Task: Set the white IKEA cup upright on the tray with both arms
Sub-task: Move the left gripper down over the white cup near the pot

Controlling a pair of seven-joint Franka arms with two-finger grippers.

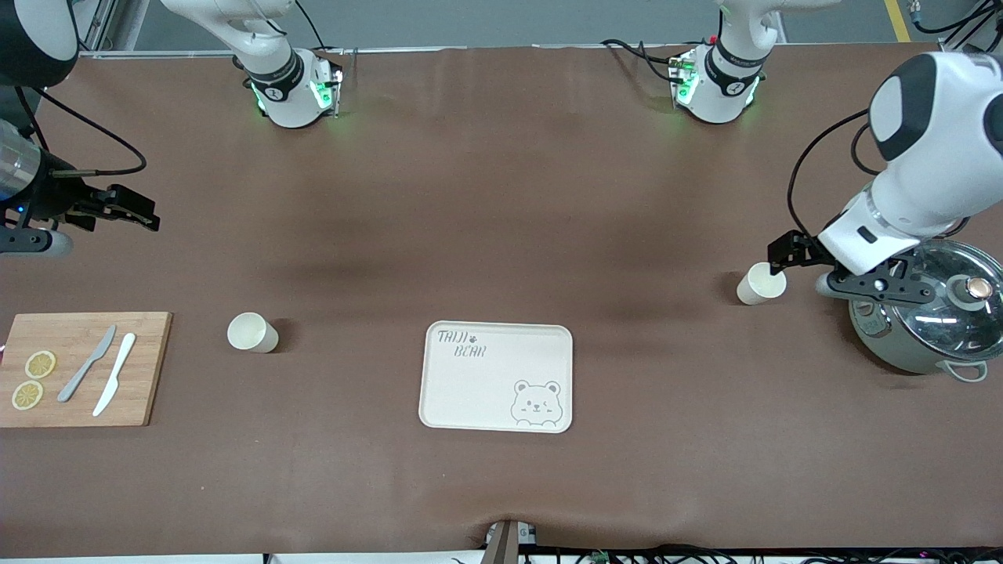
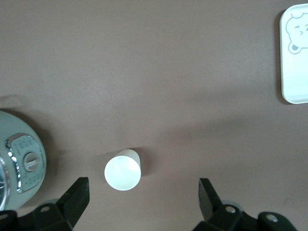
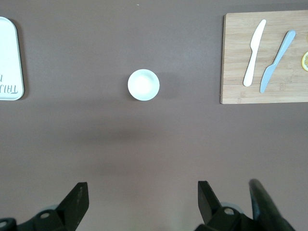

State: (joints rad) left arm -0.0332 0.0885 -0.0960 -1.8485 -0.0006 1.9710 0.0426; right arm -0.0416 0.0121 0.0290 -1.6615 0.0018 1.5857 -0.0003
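Left gripper (image 2: 142, 192) gapes above a cup (image 2: 123, 170); tray (image 1: 470, 384) reads "TAIJI BEAR".

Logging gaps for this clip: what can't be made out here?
- Pot: front view, partly covered by the left gripper; left wrist view, cut by the edge.
- Tray: both wrist views, cut by the edge.
- Right gripper: open over bare table; front view cuts its arm.
- Either cup's contents: unclear.

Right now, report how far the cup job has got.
Done: nothing; the tray is bare. In hand: the left gripper hangs open over one cup beside the pot. Left: both cups, including the one near the cutting board; the right gripper waits open.
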